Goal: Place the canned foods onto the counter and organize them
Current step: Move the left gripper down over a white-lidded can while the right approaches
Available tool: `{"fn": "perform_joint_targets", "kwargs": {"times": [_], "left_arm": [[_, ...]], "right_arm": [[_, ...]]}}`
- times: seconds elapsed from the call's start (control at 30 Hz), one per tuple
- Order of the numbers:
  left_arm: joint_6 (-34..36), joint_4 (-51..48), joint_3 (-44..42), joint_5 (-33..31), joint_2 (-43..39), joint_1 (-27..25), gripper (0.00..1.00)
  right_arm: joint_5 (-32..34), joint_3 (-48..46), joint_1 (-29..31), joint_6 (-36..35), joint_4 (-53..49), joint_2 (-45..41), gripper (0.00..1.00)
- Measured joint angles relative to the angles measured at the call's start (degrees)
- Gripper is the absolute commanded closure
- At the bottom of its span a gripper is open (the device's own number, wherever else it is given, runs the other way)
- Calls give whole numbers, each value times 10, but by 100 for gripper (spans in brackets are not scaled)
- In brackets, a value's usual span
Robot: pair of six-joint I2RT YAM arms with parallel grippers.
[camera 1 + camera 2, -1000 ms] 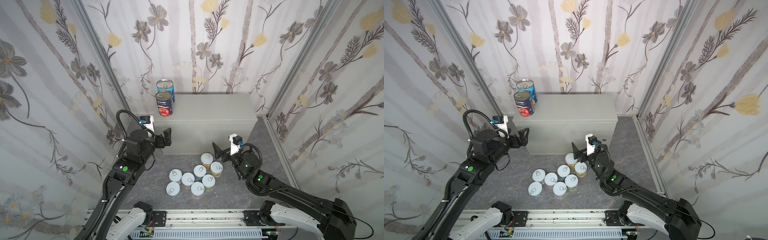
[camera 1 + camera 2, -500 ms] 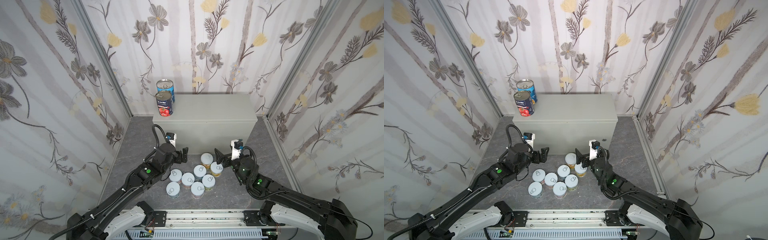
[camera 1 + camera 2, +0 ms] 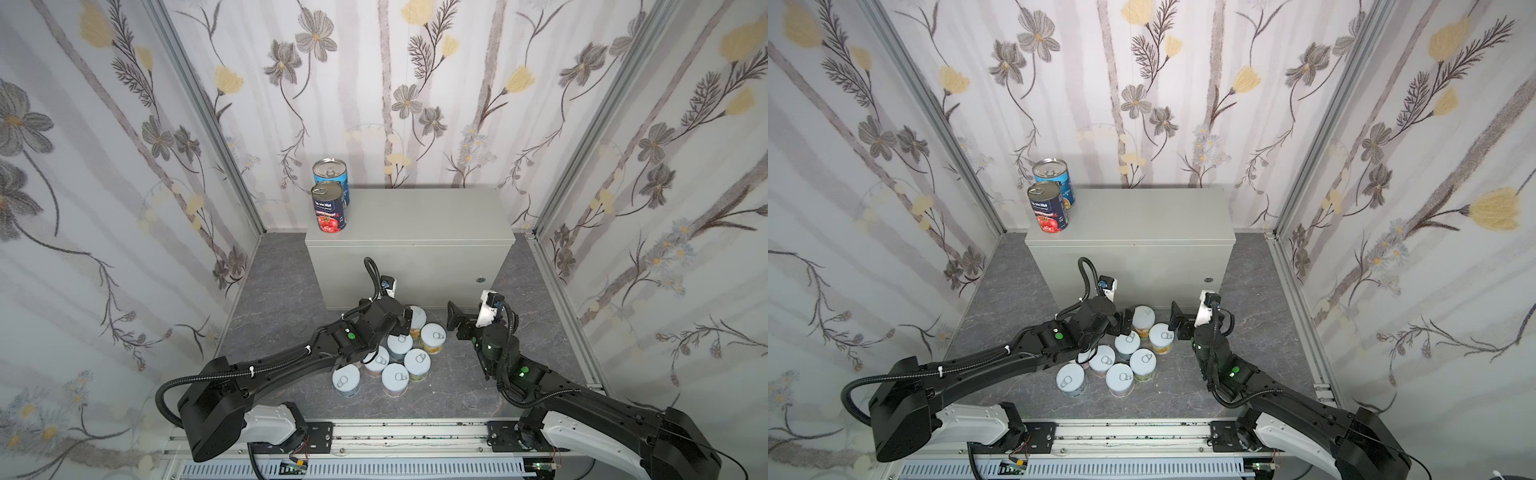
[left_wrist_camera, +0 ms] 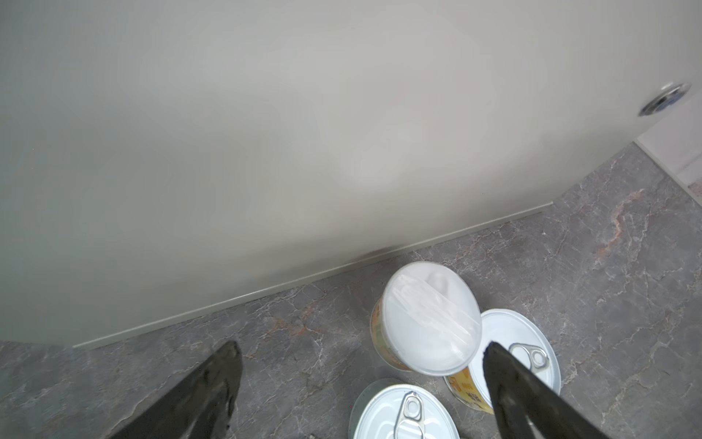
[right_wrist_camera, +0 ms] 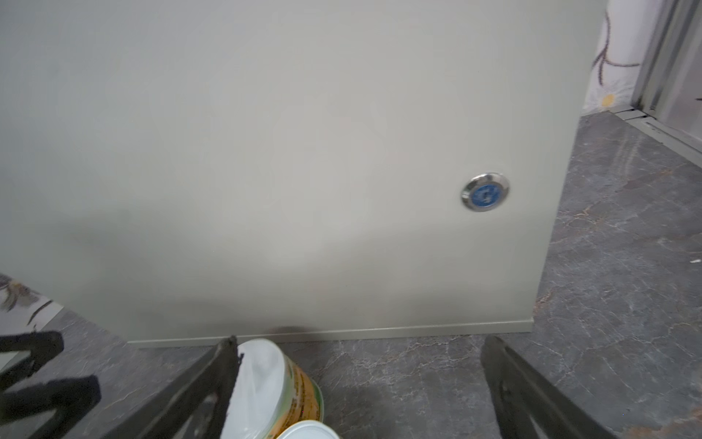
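The counter [image 3: 415, 224] stands against the far wall. Two tall cans sit on its far-left corner in both top views, the navy tomato can [image 3: 329, 210] in front and the blue-label can [image 3: 331, 174] just behind it. The short pale-lidded cans [image 3: 1127, 341] stand upright in a tight cluster on the dark marbled floor [image 3: 282, 299], just before the counter's front face. Seven lids show plainly. An eighth may sit under the left arm [image 3: 1017, 357], but too little of it shows to be sure.

The left gripper [image 3: 1122, 325] hangs over the far-left edge of the cluster, jaws spread wide and holding nothing. In the left wrist view the farthest can [image 4: 429, 315], capped with a clear plastic cover, lies between the fingers [image 4: 212, 380], closer to one than the other. That nearer finger crosses in front of a pull-tab can [image 4: 524, 327] beside it. Whether it touches either can I cannot tell.

The right gripper [image 3: 456, 322] sits low just right of the cluster, jaws wide and empty, facing the counter's front near the round lock [image 5: 485, 191]. In the right wrist view one of its fingers overlaps the farthest can's lid.
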Motion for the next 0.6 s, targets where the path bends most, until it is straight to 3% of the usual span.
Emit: {"fn": "perform_joint_targets", "kwargs": {"times": [0.37,0.6], "left_arm": [[-45,-54,130,17,162,-32,0],[-74,-77,136,50,189,-42,0]], "right_arm": [[16,0,-28,46,-30,-3,0],[19,0,-31,47,-33,-8,0]]}}
